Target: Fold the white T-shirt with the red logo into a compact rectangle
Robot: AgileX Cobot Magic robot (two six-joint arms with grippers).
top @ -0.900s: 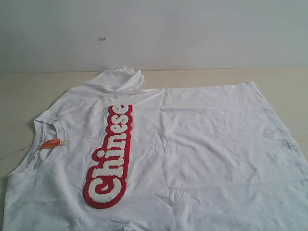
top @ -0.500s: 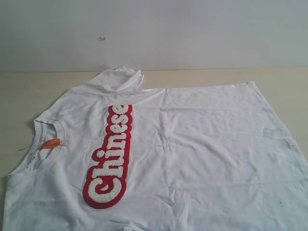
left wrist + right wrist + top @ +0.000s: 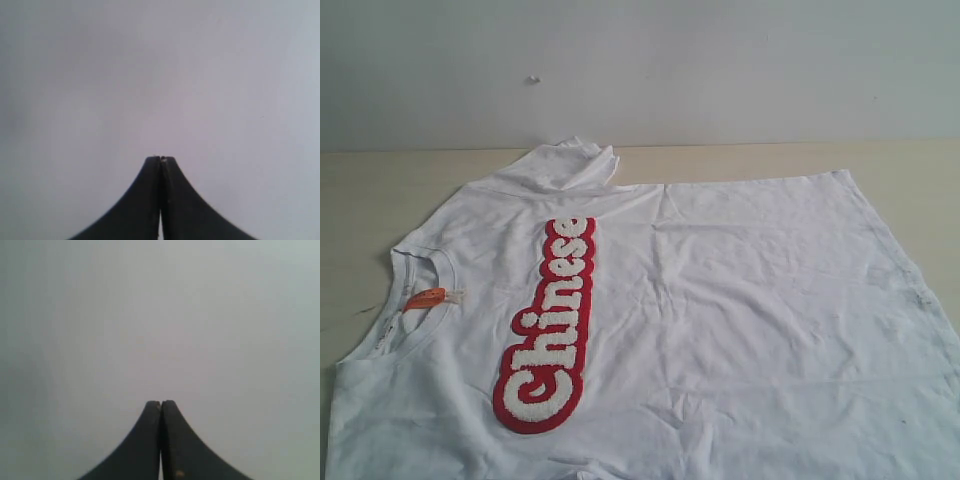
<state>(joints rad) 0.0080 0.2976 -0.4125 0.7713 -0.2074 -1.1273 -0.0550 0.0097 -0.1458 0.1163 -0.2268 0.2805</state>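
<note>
My left gripper [image 3: 160, 159], right gripper [image 3: 160, 402]: both closed, empty. White T-shirt [image 3: 740, 300] probably limp, light. Would pinch bunched sleeve [image 3: 572, 165] just past red logo [image 3: 548, 330].

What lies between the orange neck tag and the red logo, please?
Beyond the orange neck tag, just the collar edge and plain white T-shirt fabric up to the red logo, in the exterior view.
</note>
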